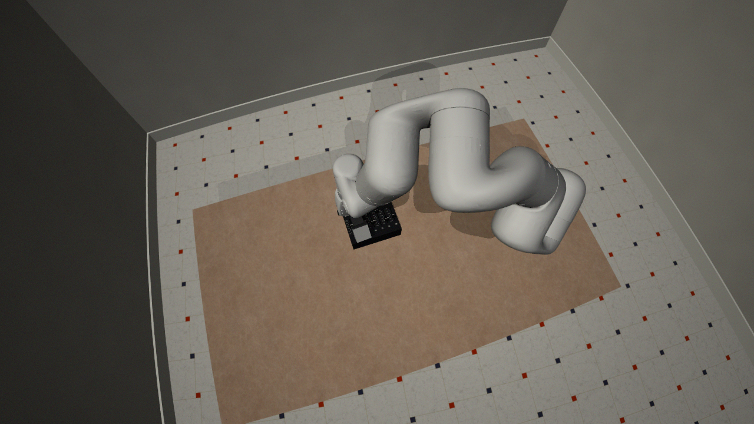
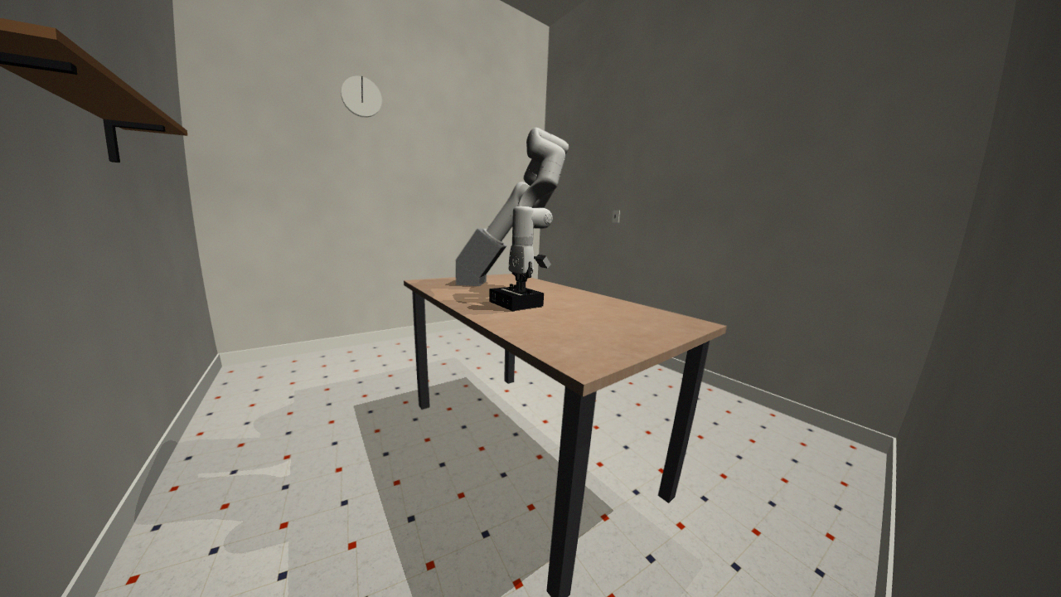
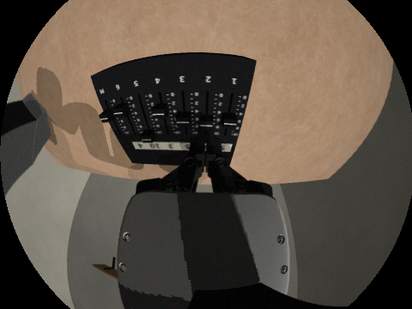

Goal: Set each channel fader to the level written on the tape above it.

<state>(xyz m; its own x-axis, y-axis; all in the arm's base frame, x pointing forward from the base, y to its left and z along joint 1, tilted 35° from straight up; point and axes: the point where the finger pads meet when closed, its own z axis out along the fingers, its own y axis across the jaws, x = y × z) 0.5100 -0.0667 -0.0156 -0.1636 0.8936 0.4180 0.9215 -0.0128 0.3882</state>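
The largest thing is the brown surface (image 1: pixel 400 305) (image 2: pixel 608 319) (image 3: pixel 300 129), which has four dark legs. At one end of it stands the white arm (image 1: pixel 458 158) (image 2: pixel 523 230), bent in several places and reaching down to the lighting desk (image 1: pixel 387 232) (image 2: pixel 528 299) (image 3: pixel 189 66). The desk is black and rests flat on the surface.

The end effector (image 2: pixel 520 288) (image 3: pixel 205 136) points down over the tape side of the desk. Its fingers are together, with nothing between them. The tips are near the cap of fader 2 (image 3: pixel 206 122); whether they touch it, I cannot tell.

Next in size is the pale tape (image 3: pixel 165 146), seen upside down in the wrist view. It reads 4 for channel 6, 10 for channel 5, 3 for channel 4, 5 for channel 3 and, it seems, 5 for channel 1. The number for channel 2 is hidden behind the fingers.

The smallest things are the caps. The cap of fader 5 (image 3: pixel 147 138) is at the 10 end, just beside the tape. The caps of fader 1 (image 3: pixel 230 120), fader 3 (image 3: pixel 184 119), fader 4 (image 3: pixel 159 112) and fader 6 (image 3: pixel 118 111) stand between the ends of their tracks. The master cap (image 3: pixel 105 116) is at the desk's edge, beside fader 6.
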